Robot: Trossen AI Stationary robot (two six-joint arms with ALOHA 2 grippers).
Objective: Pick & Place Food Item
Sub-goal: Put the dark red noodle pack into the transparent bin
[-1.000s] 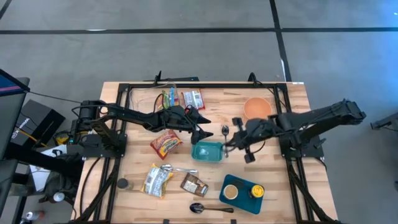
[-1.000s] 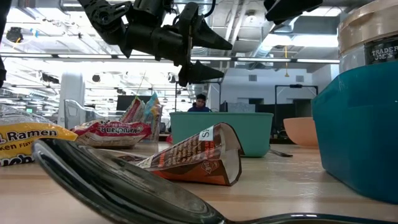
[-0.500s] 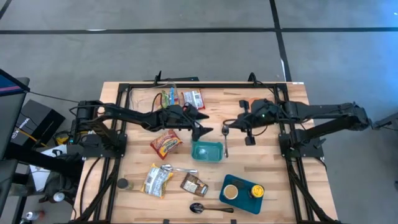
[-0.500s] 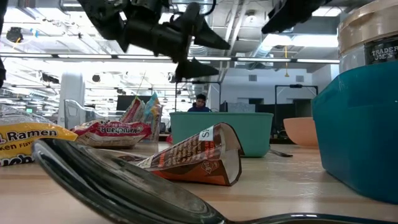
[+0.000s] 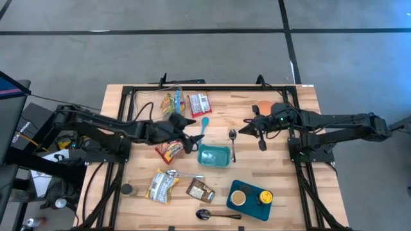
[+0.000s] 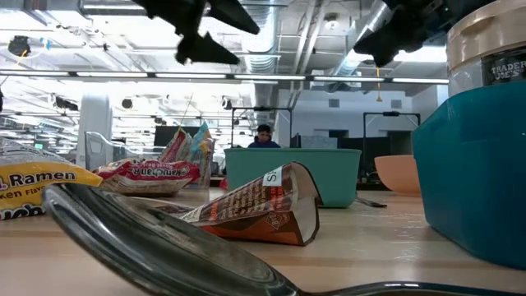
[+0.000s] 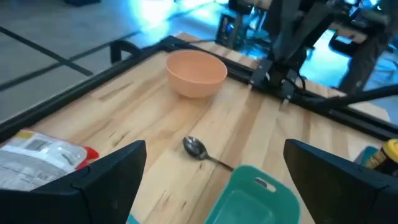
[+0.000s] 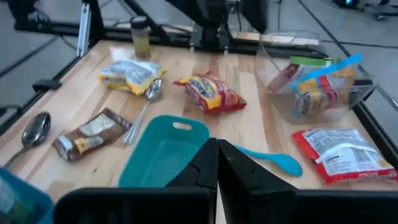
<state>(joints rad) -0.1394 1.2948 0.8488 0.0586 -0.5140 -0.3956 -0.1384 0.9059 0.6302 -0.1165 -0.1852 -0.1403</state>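
I take the red crinkly plastic snack packet (image 5: 171, 149) as my target; it lies flat on the wooden table (image 5: 289, 192) just left of the teal plastic container (image 5: 214, 156). I judge it light, soft and slippery, so I'd pinch a crimped end seam, not the puffed middle. My left jaws (image 5: 190, 142) hover high above the table, spread wide, holding nothing. My right jaws (image 5: 243, 130) hang near the peach bowl (image 7: 196, 73), pressed together, empty.
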